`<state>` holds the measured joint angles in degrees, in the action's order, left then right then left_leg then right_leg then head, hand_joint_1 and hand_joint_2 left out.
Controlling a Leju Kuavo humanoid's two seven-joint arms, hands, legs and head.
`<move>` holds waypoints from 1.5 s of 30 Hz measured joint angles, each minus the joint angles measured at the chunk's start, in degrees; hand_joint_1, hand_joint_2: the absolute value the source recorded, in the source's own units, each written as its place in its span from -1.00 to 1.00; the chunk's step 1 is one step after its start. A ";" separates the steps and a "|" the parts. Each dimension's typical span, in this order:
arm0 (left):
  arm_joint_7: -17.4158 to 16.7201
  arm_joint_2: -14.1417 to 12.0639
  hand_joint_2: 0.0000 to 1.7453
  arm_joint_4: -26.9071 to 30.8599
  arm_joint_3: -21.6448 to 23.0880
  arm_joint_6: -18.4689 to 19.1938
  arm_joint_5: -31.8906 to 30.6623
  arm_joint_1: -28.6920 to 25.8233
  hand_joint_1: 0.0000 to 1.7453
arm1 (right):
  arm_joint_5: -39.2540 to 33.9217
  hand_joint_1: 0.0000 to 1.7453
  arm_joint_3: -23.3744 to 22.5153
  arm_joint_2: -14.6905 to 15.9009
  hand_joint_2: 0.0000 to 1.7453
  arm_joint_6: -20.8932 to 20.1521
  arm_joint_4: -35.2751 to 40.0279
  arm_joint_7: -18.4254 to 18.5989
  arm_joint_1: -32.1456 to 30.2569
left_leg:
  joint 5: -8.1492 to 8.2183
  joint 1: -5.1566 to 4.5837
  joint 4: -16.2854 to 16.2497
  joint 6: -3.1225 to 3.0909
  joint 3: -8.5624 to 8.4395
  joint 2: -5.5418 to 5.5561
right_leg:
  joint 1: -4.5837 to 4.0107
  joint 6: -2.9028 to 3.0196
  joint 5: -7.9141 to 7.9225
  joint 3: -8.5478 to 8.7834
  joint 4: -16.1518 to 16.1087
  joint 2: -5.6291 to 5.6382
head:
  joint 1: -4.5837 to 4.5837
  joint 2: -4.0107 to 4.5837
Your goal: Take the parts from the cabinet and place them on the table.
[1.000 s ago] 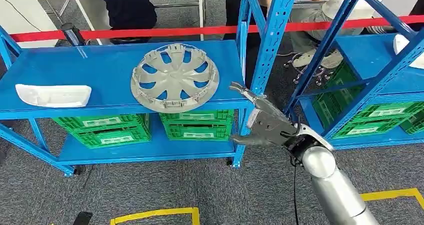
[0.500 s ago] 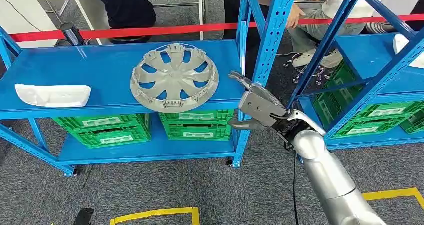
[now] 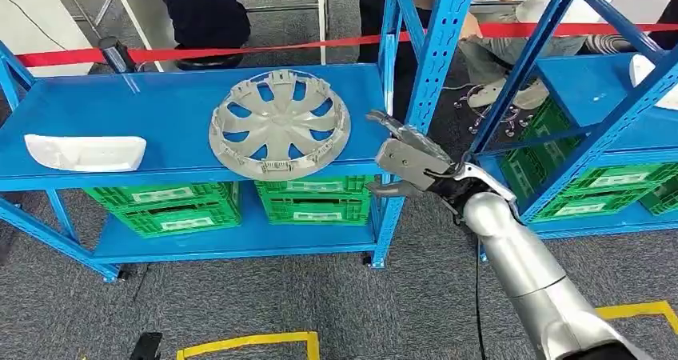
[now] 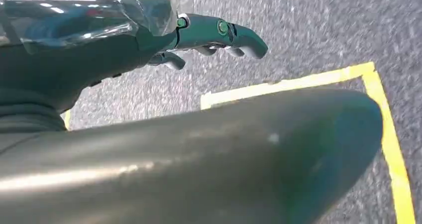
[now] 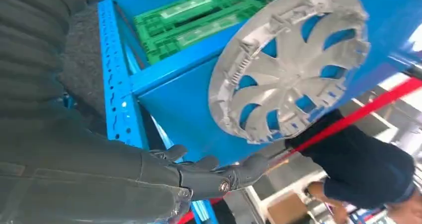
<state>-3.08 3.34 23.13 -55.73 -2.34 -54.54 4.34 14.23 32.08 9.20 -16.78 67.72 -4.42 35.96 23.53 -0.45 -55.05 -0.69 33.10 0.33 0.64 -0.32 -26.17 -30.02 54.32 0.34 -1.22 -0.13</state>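
Blue steel shelving (image 3: 160,112) stands on grey carpet, with a red barrier tape (image 3: 240,50) and people behind it. On the upper shelf you see the grey wheel cover (image 3: 279,124), lying flat near the shelf's front edge. A white part (image 3: 84,152) lies well apart from it at the far end of the same shelf. Green crates (image 3: 164,208) fill the shelf below.

Note the key relation: the wheel cover lies to the left of the right hand (image 3: 409,164), at about the same height. The right hand is empty, its fingers spread and pointing toward the cover. It is not touching the cover. The right wrist view confirms the gap between fingertips (image 5: 254,165) and cover rim.

Check the obstruction: the shelving's blue upright post (image 3: 436,64) stands just beside the right hand. Route the reach on the cover's side of that post.

The left hand (image 4: 209,35) hangs over the carpet by a yellow floor line (image 4: 298,82), fingers loosely curled, holding nothing. The right hand is the nearer one.
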 joint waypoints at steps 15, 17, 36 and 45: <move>1.01 -0.96 -1.00 -4.77 2.01 0.96 4.09 0.72 -1.00 | -5.36 -1.00 7.70 -0.28 1.00 -4.13 -6.30 0.57 5.67 | -0.02 0.03 0.00 0.03 0.02 0.00 | -0.02 0.00 0.00 -0.01 0.01 0.00 | 0.00 0.00; 1.10 -0.96 -1.00 -4.92 2.08 0.90 4.62 0.67 -1.00 | -5.55 -1.00 8.25 -0.28 1.00 -4.13 -6.58 0.57 5.80 | -0.02 0.03 0.00 0.03 0.03 -0.01 | -0.02 0.00 0.00 -0.01 0.01 0.00 | 0.00 0.00; 0.94 -0.94 -1.00 -5.16 3.17 -0.07 5.60 0.58 -1.00 | -7.30 -1.00 10.32 0.35 1.00 -4.29 -6.93 0.61 6.38 | -0.02 0.03 0.00 0.03 0.03 0.00 | -0.02 0.00 0.00 -0.01 0.01 0.00 | 0.00 0.00; 0.94 -0.96 -1.00 -5.21 3.32 -0.07 5.62 0.58 -1.00 | -7.34 -1.00 10.34 0.42 1.00 -4.26 -6.93 0.59 6.44 | -0.02 0.03 0.00 0.03 0.02 0.00 | -0.02 0.00 0.00 -0.01 0.01 0.00 | 0.00 0.00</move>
<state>-2.14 2.38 17.92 -52.41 -2.40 -48.92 4.92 6.88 42.42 9.62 -21.05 60.78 -3.83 42.40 23.51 -0.42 -55.05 -0.66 33.13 0.33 0.62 -0.32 -26.17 -30.04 54.33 0.35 -1.22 -0.13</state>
